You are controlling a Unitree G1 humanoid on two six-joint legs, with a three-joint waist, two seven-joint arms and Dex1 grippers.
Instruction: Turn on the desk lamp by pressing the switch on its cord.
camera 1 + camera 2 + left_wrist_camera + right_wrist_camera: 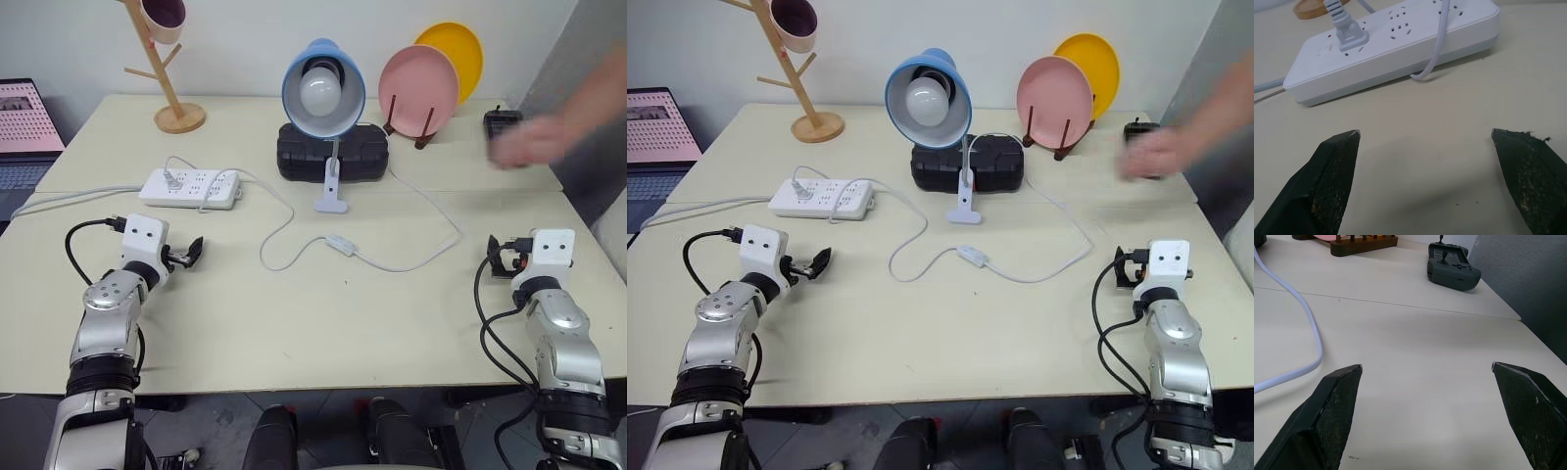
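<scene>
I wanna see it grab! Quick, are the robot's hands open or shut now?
Left gripper: open, holding nothing.
Right gripper: open, holding nothing.

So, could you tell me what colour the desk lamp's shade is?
Light blue; the desk lamp shows best in the left eye view.

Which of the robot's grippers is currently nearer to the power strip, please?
Left. The left gripper sits just before the power strip; the right gripper is across the table.

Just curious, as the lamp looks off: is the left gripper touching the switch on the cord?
Apart. In the left eye view, bare table separates the left gripper from the switch.
</scene>
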